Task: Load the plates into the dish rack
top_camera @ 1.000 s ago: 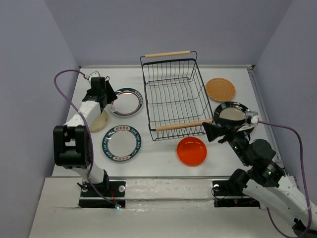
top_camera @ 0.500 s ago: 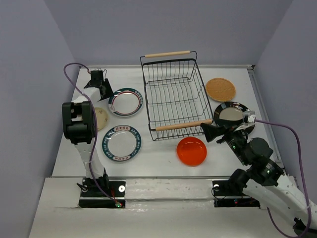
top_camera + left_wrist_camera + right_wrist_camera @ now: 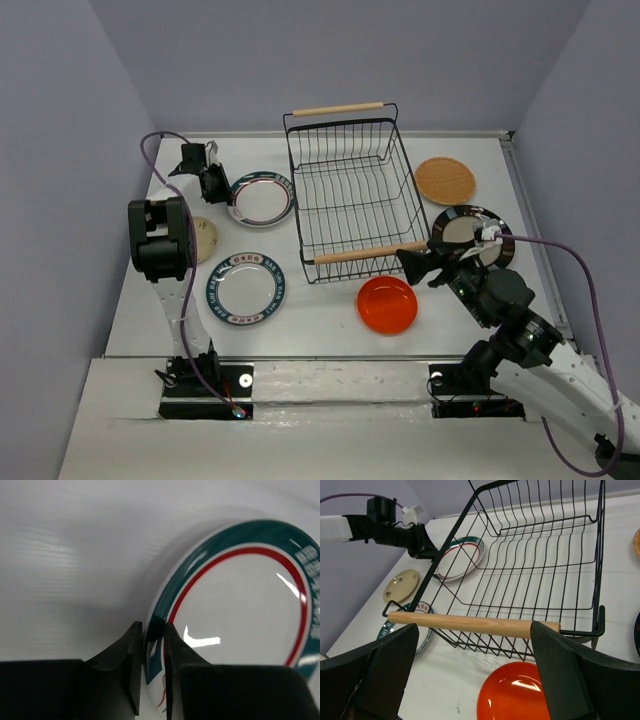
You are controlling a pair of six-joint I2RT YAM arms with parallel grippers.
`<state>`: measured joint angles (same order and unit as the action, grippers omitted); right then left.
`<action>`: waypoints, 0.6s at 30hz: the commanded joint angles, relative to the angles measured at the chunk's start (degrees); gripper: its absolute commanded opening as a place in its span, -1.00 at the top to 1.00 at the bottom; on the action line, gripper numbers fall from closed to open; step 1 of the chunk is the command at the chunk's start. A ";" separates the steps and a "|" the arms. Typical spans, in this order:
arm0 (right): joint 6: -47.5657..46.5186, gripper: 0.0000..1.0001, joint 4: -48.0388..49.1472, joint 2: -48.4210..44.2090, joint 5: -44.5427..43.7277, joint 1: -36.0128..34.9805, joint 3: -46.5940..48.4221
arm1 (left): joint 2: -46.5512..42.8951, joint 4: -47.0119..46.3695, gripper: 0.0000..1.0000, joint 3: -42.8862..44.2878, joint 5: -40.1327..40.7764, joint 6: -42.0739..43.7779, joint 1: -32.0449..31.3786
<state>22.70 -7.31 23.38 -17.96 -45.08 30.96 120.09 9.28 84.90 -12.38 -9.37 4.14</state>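
The rack [image 3: 352, 190] stands mid-table toward the far side, one wooden handle at its far end and one at its near end. All six plates lie outside it on the table [image 3: 320, 328].

The left gripper [image 3: 214, 184] is clenched on the left rim of a green plate [image 3: 262, 200]. In the left wrist view its fingers [image 3: 132, 655] pinch that rim from both sides. This plate's right rim is just beside the rack's left wall. Whether the plate is off the table cannot be told.

A second green plate [image 3: 245, 288] lies nearer, left of the rack's near corner and apart from it. The beige plate [image 3: 203, 238] lies left of and between the two green ones, partly under the left arm.

The orange plate [image 3: 388, 304] lies just in front of the near handle [image 3: 358, 253], with a strip of bare table between it and the near edge. The woven plate [image 3: 445, 180] lies right of the rack, near but apart. The black-rimmed plate [image 3: 472, 232] lies in front of it, close to the table's right edge and partly hidden by the right arm.

The right gripper [image 3: 413, 265] hovers by the rack's near right corner, jaws spread wide and grasping nothing. In its wrist view the near handle runs between its fingers, with the orange plate below.
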 commanded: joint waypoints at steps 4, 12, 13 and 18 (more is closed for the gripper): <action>-0.29 -0.96 0.72 1.06 -0.15 -0.10 1.91 | 0.32 1.62 0.89 -0.61 -2.04 0.58 2.10; -0.02 -0.95 0.11 3.17 1.52 -0.10 3.58 | -6.79 -0.14 0.89 -2.81 -0.10 -2.32 2.98; 0.15 -0.96 0.02 3.51 1.78 -0.10 4.36 | -7.93 -0.22 0.89 -3.07 -0.01 -2.93 2.98; 0.77 -0.95 0.10 5.18 4.06 -0.10 6.65 | -18.83 -3.38 0.89 -8.51 2.79 -9.60 2.98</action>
<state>22.76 -8.64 27.70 -16.10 -45.08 33.23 111.22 6.15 80.71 -16.12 -15.90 6.39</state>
